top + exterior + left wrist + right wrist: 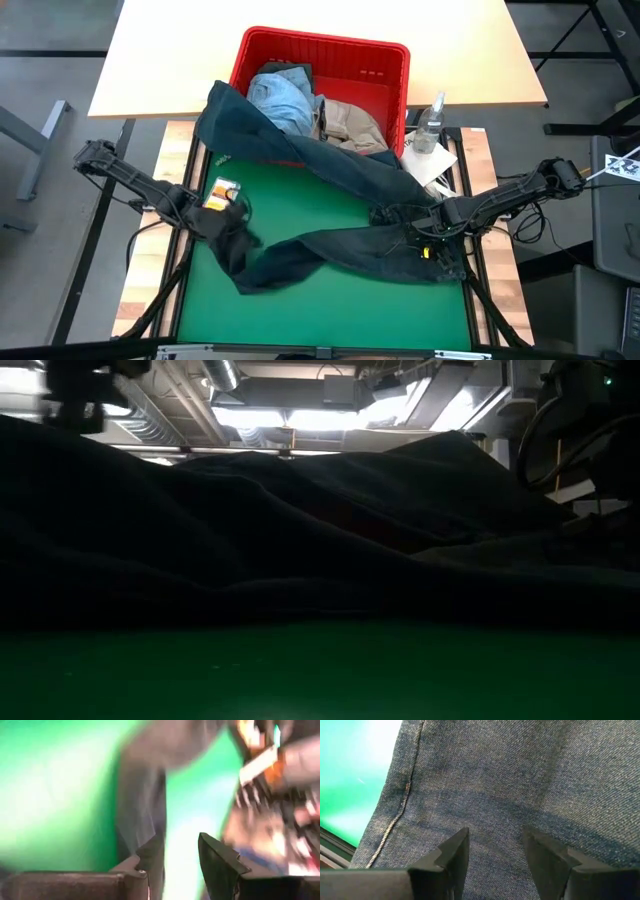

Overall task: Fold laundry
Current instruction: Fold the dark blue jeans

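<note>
Both grippers work the dark jeans (330, 245) in front of the red basket (325, 45) to spread them: right gripper (495, 852) fingers apart over denim, left gripper (175, 855) parted above the jeans and mat.

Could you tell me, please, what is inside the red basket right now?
In the red basket lie light blue denim and a beige khaki piece. One leg of the dark navy jeans drapes over its front rim, hiding whatever lies beneath.
</note>
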Controlling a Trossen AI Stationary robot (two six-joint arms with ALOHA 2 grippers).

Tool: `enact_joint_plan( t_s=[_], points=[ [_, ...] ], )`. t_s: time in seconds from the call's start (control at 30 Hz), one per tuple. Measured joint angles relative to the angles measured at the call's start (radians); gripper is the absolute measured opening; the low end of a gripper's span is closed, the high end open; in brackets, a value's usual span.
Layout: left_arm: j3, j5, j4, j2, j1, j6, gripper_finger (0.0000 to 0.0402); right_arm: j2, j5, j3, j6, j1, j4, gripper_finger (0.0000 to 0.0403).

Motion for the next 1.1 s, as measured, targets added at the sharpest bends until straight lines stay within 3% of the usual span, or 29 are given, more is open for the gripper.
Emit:
enact_joint_plan(
  t_s=[0.17, 0.23, 0.3, 0.7, 0.9, 1.1],
  points=[
    [0.0, -0.363, 0.025, 0.022, 0.009, 0.062, 0.0114, 0.0, 0.0, 0.0, 0.0, 0.0, 0.0, 0.0186],
    [0.0, -0.429, 0.025, 0.054, 0.024, 0.06, 0.0114, 0.0, 0.0, 0.0, 0.0, 0.0, 0.001, 0.0186],
    [0.0, -0.426, 0.023, 0.096, 0.04, 0.054, 0.0114, 0.0, 0.0, 0.0, 0.0, 0.0, 0.002, 0.0186],
    [0.0, -0.214, 0.143, 0.361, 0.119, 0.052, 0.0114, 0.0, 0.042, 0.0, 0.0, 0.0, 0.006, 0.0186],
    [0.0, 0.019, 0.247, 0.467, 0.129, 0.055, 0.0114, 0.0, 0.042, 0.0, 0.0, 0.0, 0.007, 0.0186],
    [0.0, 0.261, 0.42, 0.486, 0.119, 0.067, 0.0114, 0.0, 0.042, 0.0, 0.0, 0.0, 0.008, 0.0186]
  ],
)
